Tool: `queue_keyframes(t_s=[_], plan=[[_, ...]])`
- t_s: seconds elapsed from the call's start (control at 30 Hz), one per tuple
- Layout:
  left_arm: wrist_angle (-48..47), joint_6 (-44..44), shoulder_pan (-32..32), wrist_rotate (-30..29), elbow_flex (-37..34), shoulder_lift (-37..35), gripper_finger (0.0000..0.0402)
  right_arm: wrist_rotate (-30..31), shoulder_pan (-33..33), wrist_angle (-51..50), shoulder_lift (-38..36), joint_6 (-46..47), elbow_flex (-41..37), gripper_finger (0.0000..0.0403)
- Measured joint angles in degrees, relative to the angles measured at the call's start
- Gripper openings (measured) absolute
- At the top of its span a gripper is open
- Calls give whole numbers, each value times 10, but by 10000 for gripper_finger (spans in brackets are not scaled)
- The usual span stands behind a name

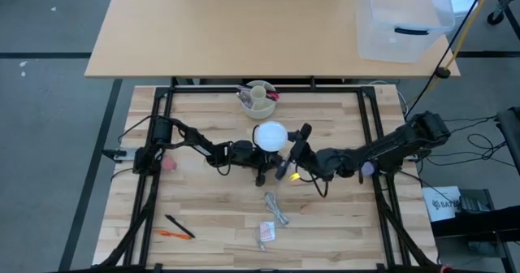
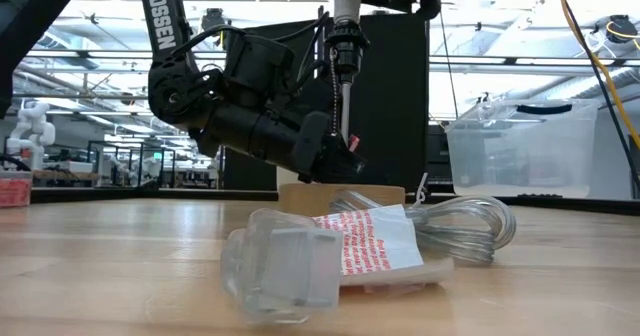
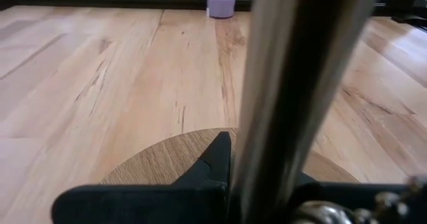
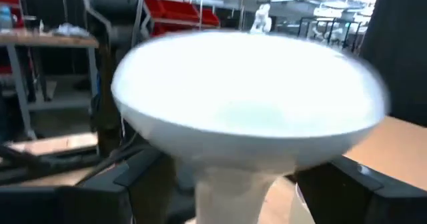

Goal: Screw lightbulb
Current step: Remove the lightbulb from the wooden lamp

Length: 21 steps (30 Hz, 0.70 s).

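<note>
The white lightbulb (image 1: 270, 135) stands upright with its neck in the black socket (image 2: 345, 46) on top of a lamp's metal stem (image 2: 343, 106), which rises from a tan wooden base (image 2: 340, 194) at the table's middle. My left gripper (image 1: 262, 161) is shut on the stem just above the base. My right gripper (image 1: 286, 147) comes level from the table's right. Its open fingers (image 4: 140, 181) stand on either side of the bulb's neck (image 4: 230, 184), under the dome (image 4: 247, 84), with a dark gap showing on each side. My left gripper pinches the lamp's metal stem (image 3: 293, 84) between its two fingers, low down, just above the wooden base (image 3: 167, 161). The fingers come from the table's left, slanting down, and lie across the stem. The lamp stands upright with its base on the table.
A cream cup with pens (image 1: 258, 98) stands just beyond the lamp. A coiled clear cable (image 1: 278, 208) and a plastic packet (image 1: 266, 234) lie toward the near edge, and orange and black pens (image 1: 175, 228) lie at the near left. A small purple cup (image 1: 367, 169) stands under the right arm.
</note>
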Motion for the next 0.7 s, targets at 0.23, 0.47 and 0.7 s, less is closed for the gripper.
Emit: queue_keyframes(t_s=[0.23, 0.47, 0.7], plan=[[0, -4, 1, -7, 0, 0, 18, -9, -19, 5, 0, -10, -1, 272], [5, 0, 1, -1, 0, 0, 18, -57, -37, -18, -2, 14, -1, 214], [4, 7, 2, 29, 0, 0, 18, -67, -40, -49, -7, 1, 0, 186]])
